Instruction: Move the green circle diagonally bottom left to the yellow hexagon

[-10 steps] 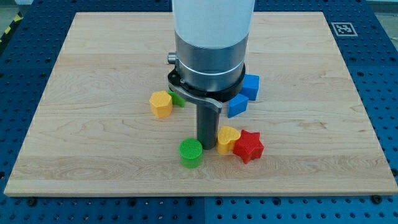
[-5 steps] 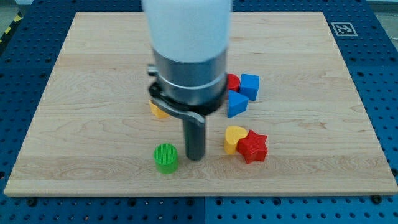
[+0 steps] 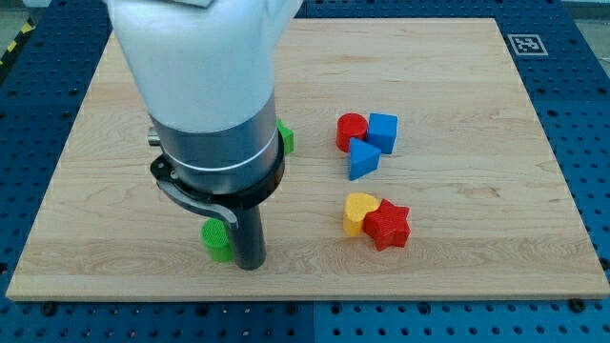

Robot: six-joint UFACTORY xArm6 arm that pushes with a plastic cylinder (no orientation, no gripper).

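Green circle (image 3: 217, 240) near board's bottom edge, left of centre, partly behind rod, my tip (image 3: 251, 266) touching its right side, no gripper, yellow hexagon hidden, 2nd green block (image 3: 285, 139) behind arm, yellow heart (image 3: 359, 211) touching red star (image 3: 387, 225) at right.

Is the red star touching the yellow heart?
Yes: the red star sits pressed against the yellow heart at the view's lower right, no gap showing.

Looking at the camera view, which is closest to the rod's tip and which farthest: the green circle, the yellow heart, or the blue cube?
1. Green circle, touching my tip on the view's left.
2. Yellow heart, toward the view's right.
3. Blue cube, up at the view's upper right.
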